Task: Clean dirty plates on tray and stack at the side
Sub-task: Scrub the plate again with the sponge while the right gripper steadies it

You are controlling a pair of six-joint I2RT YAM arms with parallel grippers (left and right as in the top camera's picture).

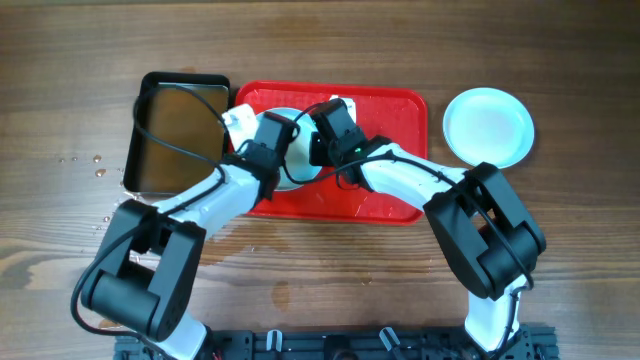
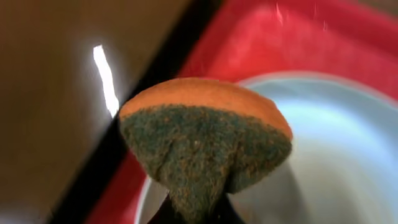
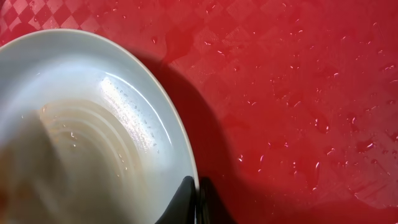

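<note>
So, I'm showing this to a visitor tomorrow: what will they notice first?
The red tray in the middle holds one wet plate. The left hand pinches an orange-and-green sponge above that plate; the right hand clamps its rim. A clean plate sits on the table to the tray's right.

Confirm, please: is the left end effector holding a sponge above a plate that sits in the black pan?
Not quite: the left end effector does hold the sponge above a plate, but that plate sits on the red tray, as the left wrist view shows.
</note>
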